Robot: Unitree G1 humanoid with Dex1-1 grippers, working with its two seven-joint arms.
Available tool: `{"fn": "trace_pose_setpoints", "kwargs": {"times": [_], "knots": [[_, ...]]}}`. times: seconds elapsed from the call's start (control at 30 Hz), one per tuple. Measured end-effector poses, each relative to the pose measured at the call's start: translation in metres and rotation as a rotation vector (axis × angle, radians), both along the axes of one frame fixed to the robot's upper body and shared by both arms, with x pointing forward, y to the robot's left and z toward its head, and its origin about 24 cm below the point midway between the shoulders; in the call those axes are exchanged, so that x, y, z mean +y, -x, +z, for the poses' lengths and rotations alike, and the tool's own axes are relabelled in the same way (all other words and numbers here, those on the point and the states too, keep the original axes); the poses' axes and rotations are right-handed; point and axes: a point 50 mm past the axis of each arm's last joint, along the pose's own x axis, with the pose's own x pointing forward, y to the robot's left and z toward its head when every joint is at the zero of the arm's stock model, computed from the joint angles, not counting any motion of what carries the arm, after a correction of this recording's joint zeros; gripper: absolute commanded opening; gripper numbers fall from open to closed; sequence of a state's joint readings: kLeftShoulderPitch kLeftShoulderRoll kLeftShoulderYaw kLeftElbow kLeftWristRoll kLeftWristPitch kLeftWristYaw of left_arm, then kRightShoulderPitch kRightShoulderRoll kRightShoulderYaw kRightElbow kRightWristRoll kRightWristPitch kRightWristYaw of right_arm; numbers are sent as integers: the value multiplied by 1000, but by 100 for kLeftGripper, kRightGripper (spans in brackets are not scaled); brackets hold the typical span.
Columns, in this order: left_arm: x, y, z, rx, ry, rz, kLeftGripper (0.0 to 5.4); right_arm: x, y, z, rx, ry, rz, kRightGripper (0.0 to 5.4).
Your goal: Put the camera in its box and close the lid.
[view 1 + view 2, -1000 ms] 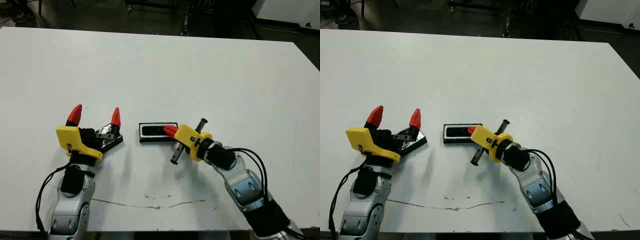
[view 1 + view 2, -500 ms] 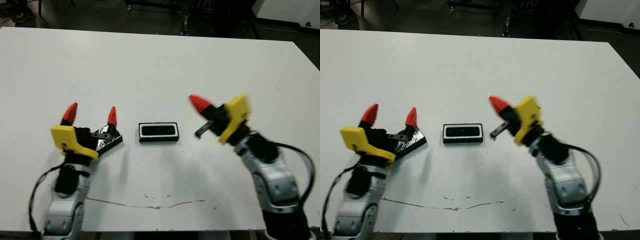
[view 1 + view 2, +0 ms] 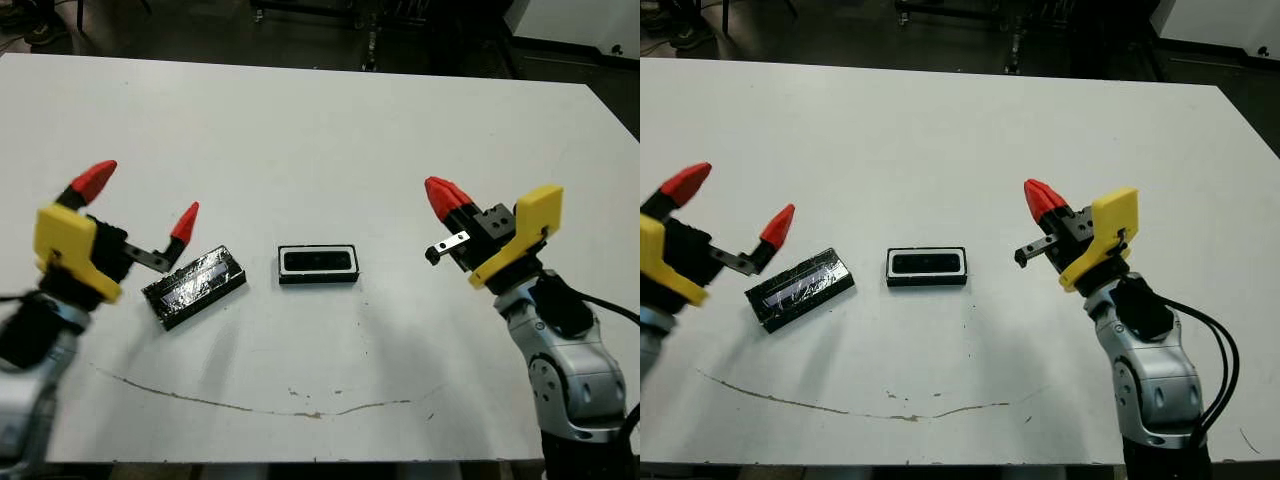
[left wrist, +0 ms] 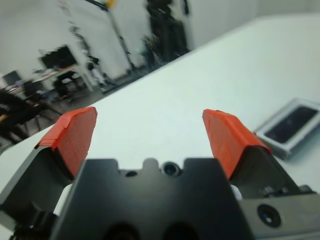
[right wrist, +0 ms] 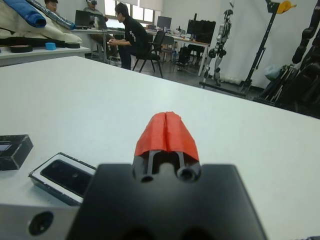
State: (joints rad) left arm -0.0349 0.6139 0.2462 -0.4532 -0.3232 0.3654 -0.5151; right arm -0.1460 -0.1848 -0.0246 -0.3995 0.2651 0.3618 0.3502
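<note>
The box [image 3: 318,279], a small black tray with a white lining, lies near the middle of the table. The camera [image 3: 318,261] lies flat inside it as a dark oblong. The lid [image 3: 195,285], a glossy black panel, rests on the table to the left of the box, turned at an angle. My left gripper [image 3: 140,200] hangs open above and to the left of the lid, holding nothing. My right gripper [image 3: 445,195] is shut on nothing, raised to the right of the box, with its red tips [image 5: 166,132] pressed together.
A thin dark scuff line [image 3: 300,405] runs across the white table near its front edge. Beyond the table's far side the right wrist view shows chairs, desks and seated people [image 5: 131,35]. The dark floor lies past the table's far edge [image 3: 320,65].
My right gripper has pulled back from the box to the right and risen. My left gripper has lifted up and to the left, leaving the lid uncovered on the table.
</note>
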Motion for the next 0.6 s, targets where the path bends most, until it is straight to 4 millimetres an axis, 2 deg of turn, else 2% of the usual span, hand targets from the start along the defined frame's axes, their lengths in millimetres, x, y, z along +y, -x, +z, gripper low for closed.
{"fn": "trace_pose_setpoints", "kwargs": {"times": [0.27, 0.4, 0.6], "knots": [[22, -25, 25, 245, -44, -236, 540, 2, 0, -5, 25, 13, -26, 3], [21, -35, 25, 337, -18, -337, 540, 2, 0, -6, 34, 20, -41, 3], [13, -39, 22, 432, -11, -351, 540, 3, 0, -7, 35, 24, -39, 3]]}}
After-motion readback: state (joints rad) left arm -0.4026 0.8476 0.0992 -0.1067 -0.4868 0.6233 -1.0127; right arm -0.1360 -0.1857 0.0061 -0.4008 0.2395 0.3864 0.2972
